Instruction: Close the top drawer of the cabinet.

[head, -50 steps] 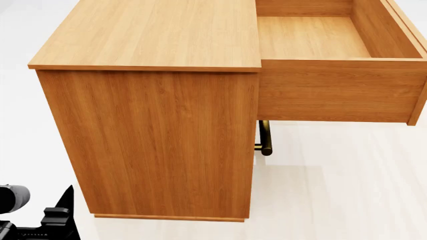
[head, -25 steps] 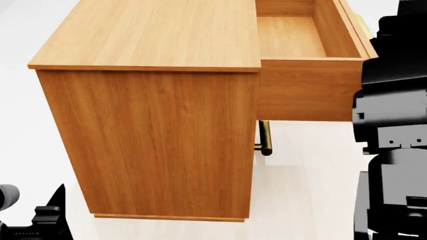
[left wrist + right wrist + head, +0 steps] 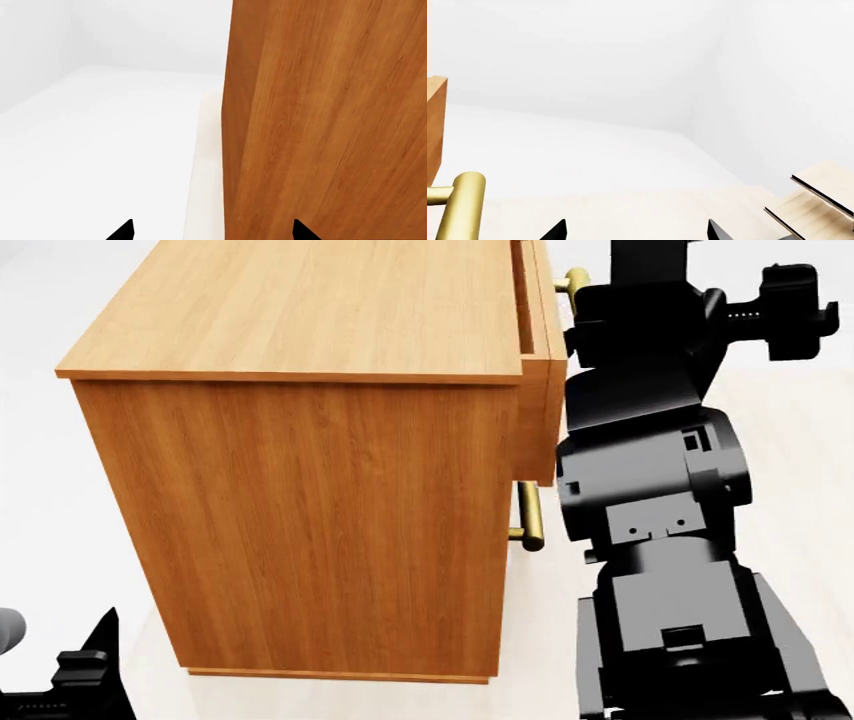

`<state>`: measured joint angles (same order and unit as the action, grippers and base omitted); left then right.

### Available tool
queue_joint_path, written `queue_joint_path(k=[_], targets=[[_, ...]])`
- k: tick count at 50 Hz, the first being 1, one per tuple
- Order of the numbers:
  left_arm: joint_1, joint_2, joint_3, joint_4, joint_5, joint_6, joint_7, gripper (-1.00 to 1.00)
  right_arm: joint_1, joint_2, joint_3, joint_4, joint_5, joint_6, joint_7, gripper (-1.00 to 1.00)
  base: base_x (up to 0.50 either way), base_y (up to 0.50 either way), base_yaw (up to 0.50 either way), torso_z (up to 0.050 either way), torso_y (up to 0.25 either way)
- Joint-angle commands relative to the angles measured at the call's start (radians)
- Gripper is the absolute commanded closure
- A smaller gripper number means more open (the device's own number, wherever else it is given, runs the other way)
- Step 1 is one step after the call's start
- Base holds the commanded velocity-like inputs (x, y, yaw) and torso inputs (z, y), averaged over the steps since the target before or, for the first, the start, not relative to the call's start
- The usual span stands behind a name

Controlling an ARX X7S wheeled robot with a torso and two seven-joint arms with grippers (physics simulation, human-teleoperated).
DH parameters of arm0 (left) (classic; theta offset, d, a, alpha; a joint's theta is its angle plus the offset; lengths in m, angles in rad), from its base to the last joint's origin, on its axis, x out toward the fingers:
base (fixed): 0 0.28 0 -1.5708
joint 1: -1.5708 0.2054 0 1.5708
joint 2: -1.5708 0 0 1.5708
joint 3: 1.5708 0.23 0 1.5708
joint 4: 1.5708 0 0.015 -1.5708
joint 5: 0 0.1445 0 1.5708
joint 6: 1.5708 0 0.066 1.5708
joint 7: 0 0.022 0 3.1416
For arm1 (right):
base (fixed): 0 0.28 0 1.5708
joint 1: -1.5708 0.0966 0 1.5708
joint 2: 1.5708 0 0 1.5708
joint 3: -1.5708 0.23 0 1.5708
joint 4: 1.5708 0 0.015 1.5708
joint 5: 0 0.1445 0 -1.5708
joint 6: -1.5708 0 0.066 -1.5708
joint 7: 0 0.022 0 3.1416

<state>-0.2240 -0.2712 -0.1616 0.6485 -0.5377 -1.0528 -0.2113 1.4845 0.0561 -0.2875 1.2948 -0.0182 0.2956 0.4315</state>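
a tall medium-brown wood-grain cabinet [image 3: 320, 440] fills the left and centre of the head view. its shallow top drawer of the same wood [image 3: 538, 360] now shows only a thin sliver of its side at the upper centre of the frame; half a second ago it still stood well out to the right with its box open to view, and a second ago it reached the right edge. its brass bar handle [image 3: 574, 282] peeks out just above the black right arm [image 3: 654, 490], which has come in and now covers the right side of the frame, close against the drawer front. by my reading the drawer is almost shut, with a last small gap left to close.

the drawer's inside was bare wood when open; now it is hidden.

the lower brass handle [image 3: 531, 515] sits below, untouched.

the right gripper [image 3: 635, 231] shows two dark tips apart, holding nothing. the left gripper [image 3: 212, 231], beside the cabinet's side panel, also shows its tips apart and empty.
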Motion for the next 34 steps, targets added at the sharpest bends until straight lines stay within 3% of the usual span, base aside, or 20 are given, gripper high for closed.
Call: queue_joint_path(k=[1, 9, 15, 22, 31, 33, 34], targets=[[0.007, -0.004, 0.002, -0.014, 0.000, 0.012, -0.001, -1.00, -0.057, -0.056, -0.311, 0.012, 0.355, -0.049, 0.023, -1.00, 0.00, 0.00, 0.00, 0.000, 0.000], [0.022, -0.011, -0.020, -0.017, -0.010, 0.023, 0.004, -1.00, -0.077, -0.056, -0.843, -0.030, 0.876, -0.111, 0.110, -1.00, 0.00, 0.00, 0.00, 0.000, 0.000], [0.031, -0.018, -0.034, -0.029, -0.011, 0.039, 0.011, -1.00, -0.075, -0.056, -1.102, -0.090, 1.131, -0.152, 0.155, -1.00, 0.00, 0.00, 0.00, 0.000, 0.000], [0.044, -0.022, -0.055, -0.031, -0.016, 0.053, 0.014, -1.00, -0.089, -0.056, -1.233, -0.189, 1.233, -0.178, 0.202, -1.00, 0.00, 0.00, 0.00, 0.000, 0.000], [0.049, -0.021, -0.042, -0.040, -0.005, 0.091, 0.020, -1.00, -0.120, -0.056, -1.219, -0.150, 1.256, -0.358, 0.094, -1.00, 0.00, 0.00, 0.00, -0.002, 0.000], [0.053, -0.019, -0.022, -0.040, 0.011, 0.115, 0.021, -1.00, -0.133, 0.011, -1.234, -0.270, 1.239, -0.378, 0.117, -1.00, 0.00, 0.00, 0.00, 0.000, 0.000], [0.049, -0.015, -0.011, -0.045, 0.017, 0.120, 0.019, -1.00, -0.143, 0.121, -1.241, -0.420, 1.241, -0.374, 0.177, -1.00, 0.00, 0.00, 0.00, 0.000, 0.000]])
